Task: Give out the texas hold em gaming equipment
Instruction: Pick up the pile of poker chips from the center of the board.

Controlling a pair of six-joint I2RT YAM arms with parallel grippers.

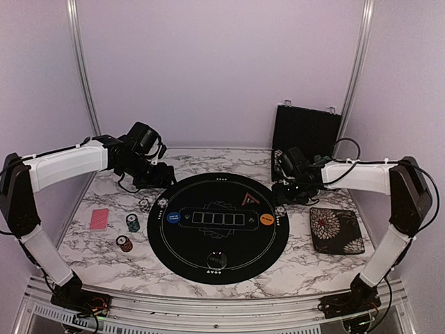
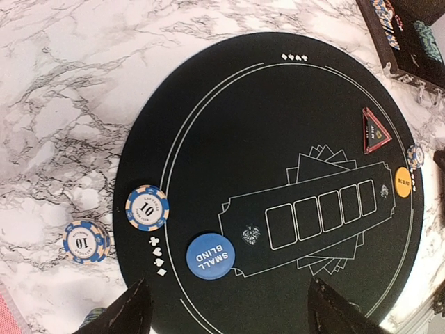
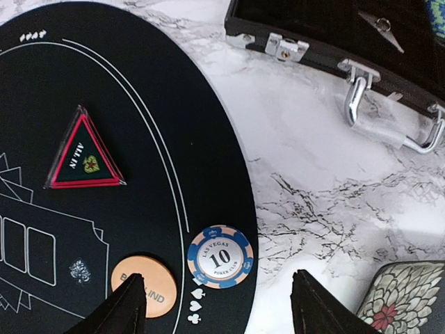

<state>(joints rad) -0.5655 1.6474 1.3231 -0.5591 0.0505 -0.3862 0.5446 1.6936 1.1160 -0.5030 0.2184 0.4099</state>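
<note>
From above, a red-backed card (image 1: 99,219) lies on the marble table (image 1: 90,268) at 9 o'clock off the round black mat (image 1: 188,247). A green chip stack (image 1: 132,223) and a red chip stack (image 1: 124,243) sit between card and mat, and all three are nearer the left arm. The left gripper (image 1: 147,179) hovers over the mat's 10 o'clock rim, jaws wide apart and holding nothing. Its wrist camera puts the inner blue chip (image 2: 147,207), on the mat, and the outer blue chip (image 2: 85,241), on the marble, at about 10 o'clock from the jaws. The blue button (image 2: 211,256) is nearly at 12.

Across the mat, the right gripper (image 3: 219,309) is likewise spread and empty. The right-hand chip (image 3: 220,257) lies flat at 12 o'clock, centred on the gap, beside the orange button (image 3: 142,284). Being round, it offers no long axis, so any closing line should serve.

Only the overhead view shows the card and stacks whole. Only the wrist views make the chips' "10" readable, and the right one best shows the latch of the chip case (image 3: 306,24).
</note>
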